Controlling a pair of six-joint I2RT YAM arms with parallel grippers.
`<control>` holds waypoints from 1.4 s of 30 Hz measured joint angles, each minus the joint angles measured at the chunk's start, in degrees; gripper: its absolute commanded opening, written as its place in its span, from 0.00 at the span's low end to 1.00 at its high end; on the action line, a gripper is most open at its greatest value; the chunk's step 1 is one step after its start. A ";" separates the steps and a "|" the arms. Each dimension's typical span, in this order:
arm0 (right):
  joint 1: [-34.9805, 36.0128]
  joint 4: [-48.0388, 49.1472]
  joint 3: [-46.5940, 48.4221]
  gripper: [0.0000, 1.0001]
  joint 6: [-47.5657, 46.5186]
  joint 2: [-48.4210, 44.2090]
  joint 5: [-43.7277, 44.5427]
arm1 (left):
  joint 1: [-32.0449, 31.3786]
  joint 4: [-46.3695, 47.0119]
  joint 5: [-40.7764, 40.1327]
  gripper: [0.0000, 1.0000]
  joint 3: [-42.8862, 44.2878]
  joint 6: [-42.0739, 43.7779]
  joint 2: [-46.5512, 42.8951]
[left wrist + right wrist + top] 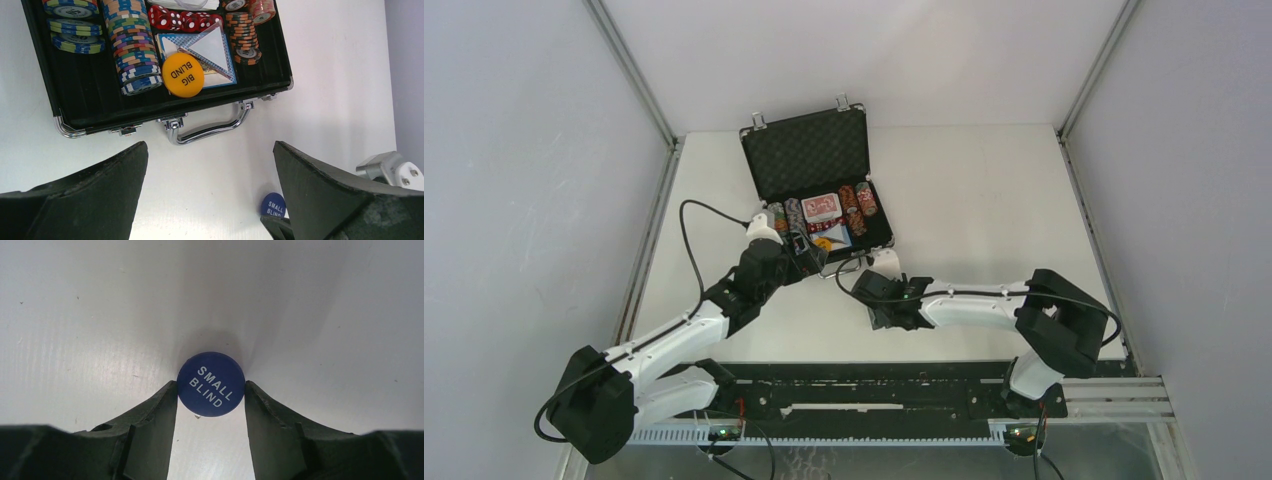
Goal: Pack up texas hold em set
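— Nearest the bases?
— Right gripper (210, 392), fingers pressed against both edges of the blue SMALL BLIND button (211, 385), on or just above the white table (100, 315); cannot tell which.
— And to the left?
— Left gripper (210, 150), spread wide, holding nothing, hovering just near of the chrome handle (210, 131).
— Farther back?
— Black briefcase (85, 90), open, lid raised at the far side. Inside: orange BIG BLIND button (183, 75) overlapping the blue card deck (165, 45), striped chips (132, 45) in rows to the left, red dice (180, 20) beyond, red card deck (822, 206) farther still.
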 measured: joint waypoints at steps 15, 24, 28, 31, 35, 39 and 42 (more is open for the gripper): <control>-5.70 -1.77 10.49 0.57 -6.51 -0.44 0.09 | 0.00 0.00 0.00 1.00 0.00 0.00 0.02; -10.58 -1.51 26.45 0.58 -12.46 10.69 -0.66 | -0.02 0.00 0.00 1.00 0.00 0.00 0.02; -12.41 -1.95 35.65 0.58 -14.91 18.67 -1.79 | -0.02 -0.02 -0.04 1.00 0.00 0.00 0.02; -13.53 -2.29 44.02 0.64 -16.68 25.14 -3.04 | -0.02 -0.04 -0.17 1.00 0.00 0.00 0.02; -15.30 -3.21 58.73 0.88 -18.73 35.04 -5.14 | -0.02 -0.09 -0.26 1.00 0.00 0.02 0.02; -16.94 -3.48 65.18 0.91 -20.13 39.52 -6.23 | 0.00 -0.28 -0.35 1.00 0.00 0.02 0.02; -17.64 -0.50 59.98 0.90 -20.41 37.24 -6.45 | 0.00 -0.44 -0.42 1.00 0.00 0.04 0.02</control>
